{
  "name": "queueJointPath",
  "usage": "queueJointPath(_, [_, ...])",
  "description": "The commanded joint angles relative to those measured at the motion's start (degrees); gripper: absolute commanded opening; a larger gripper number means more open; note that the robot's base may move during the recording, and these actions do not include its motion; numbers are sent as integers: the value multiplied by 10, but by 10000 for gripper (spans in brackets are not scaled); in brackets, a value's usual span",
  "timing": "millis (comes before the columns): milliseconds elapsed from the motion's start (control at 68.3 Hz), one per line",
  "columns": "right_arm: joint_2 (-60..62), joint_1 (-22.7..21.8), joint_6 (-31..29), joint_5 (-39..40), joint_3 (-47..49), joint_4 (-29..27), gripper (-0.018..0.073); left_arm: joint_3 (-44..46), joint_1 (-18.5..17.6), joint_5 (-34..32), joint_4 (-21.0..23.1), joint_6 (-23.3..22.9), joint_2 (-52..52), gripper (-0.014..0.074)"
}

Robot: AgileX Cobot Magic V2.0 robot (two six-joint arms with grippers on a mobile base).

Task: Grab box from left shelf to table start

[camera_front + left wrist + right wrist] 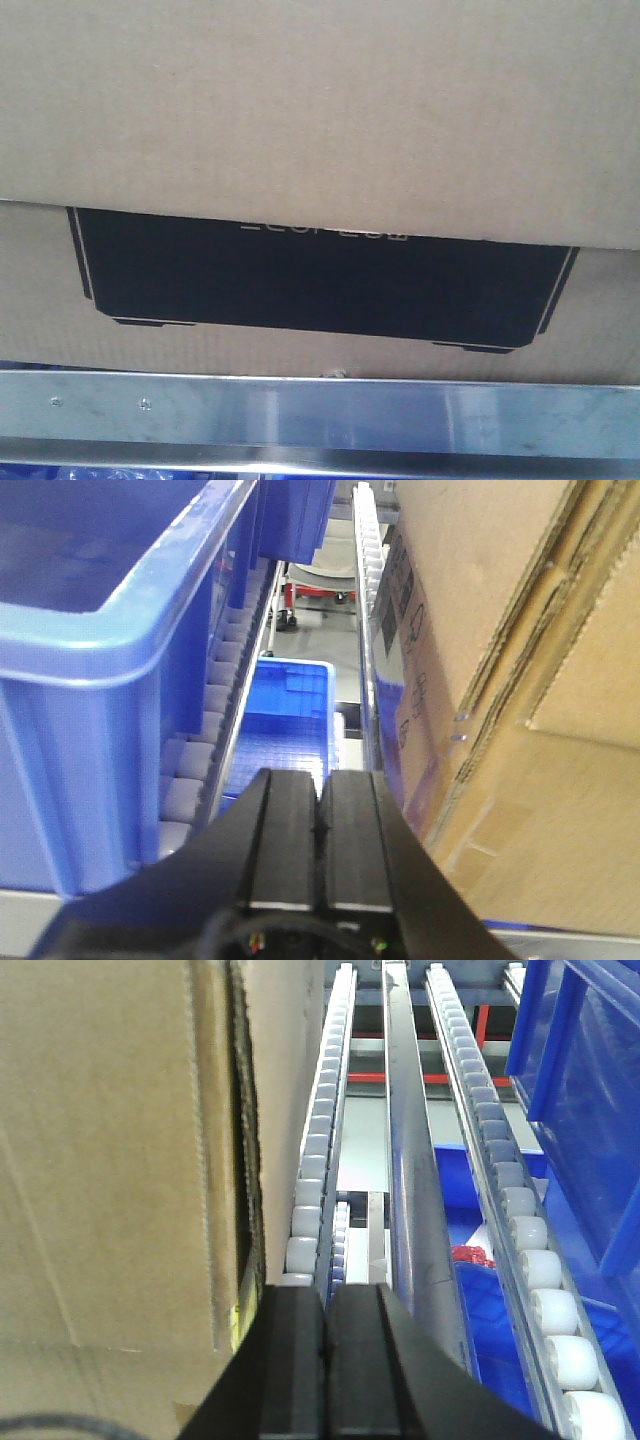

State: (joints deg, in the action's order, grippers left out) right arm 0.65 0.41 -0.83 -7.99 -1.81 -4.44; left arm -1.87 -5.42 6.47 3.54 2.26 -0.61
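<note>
The brown cardboard box (320, 110) fills the front view, its black printed panel (320, 285) with white lettering facing me. It sits on the shelf behind the silvery metal front rail (320, 415). In the left wrist view the box (520, 740) stands to the right of my left gripper (322, 780), which is shut and empty. In the right wrist view the box (110, 1160) stands to the left of my right gripper (327, 1295), which is shut and empty, close beside the box's corner. Both grippers flank the box.
A large blue plastic bin (110, 650) stands on the roller shelf left of the left gripper. Another blue bin (585, 1090) sits at the right. White roller tracks (315, 1150) and a metal divider rail (410, 1180) run back. Lower blue bins (285, 730) show beneath.
</note>
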Motion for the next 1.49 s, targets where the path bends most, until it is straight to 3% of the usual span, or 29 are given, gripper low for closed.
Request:
queueJointPath(0, [5, 0, -2, 47, -1, 2, 57, 3, 0, -52, -10, 2, -10, -99])
queueJointPath(396, [5, 0, -2, 47, -1, 2, 57, 3, 0, -65, -2, 2, -10, -99])
queueJointPath(689, [5, 0, -2, 47, -1, 2, 57, 20, 1, -221, 20, 2, -10, -99])
queueJointPath(820, [5, 0, -2, 49, -1, 2, 57, 113, 1, -121, 34, 2, 4, -99])
queueJointPath(952, [5, 0, -2, 52, -1, 2, 57, 224, 1, -11, 12, 2, 44, -99])
queueJointPath(1216, [5, 0, -2, 57, -1, 2, 57, 330, 1, 42, 0, 2, 134, -87])
queueJointPath(1304, [5, 0, -2, 57, -1, 2, 57, 345, 1, 44, 2, 2, 157, -10])
queueJointPath(1480, [5, 0, -2, 57, -1, 2, 57, 391, 1, 85, 4, 2, 197, 336])
